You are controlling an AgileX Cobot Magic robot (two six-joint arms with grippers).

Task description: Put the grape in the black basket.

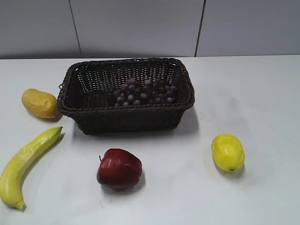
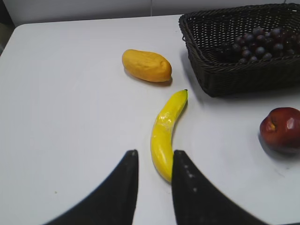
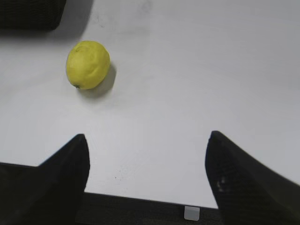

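Note:
The grape (image 1: 145, 92), a dark red-purple bunch, lies inside the black basket (image 1: 126, 110) at the back middle of the table. Both also show at the top right of the left wrist view, the grape (image 2: 260, 44) within the basket (image 2: 225, 70). Neither gripper shows in the exterior view. My left gripper (image 2: 154, 154) is empty with a narrow gap between its fingers, high above the table near the banana's end. My right gripper (image 3: 147, 140) is wide open and empty over the table's front edge, far from the basket, whose corner (image 3: 28, 14) shows at the top left.
A red apple (image 1: 119, 168) sits in front of the basket. A banana (image 1: 26, 164) and an orange-yellow fruit (image 1: 40, 103) lie at the left. A lemon (image 1: 228, 152) (image 3: 88, 64) lies at the right, ahead of my right gripper.

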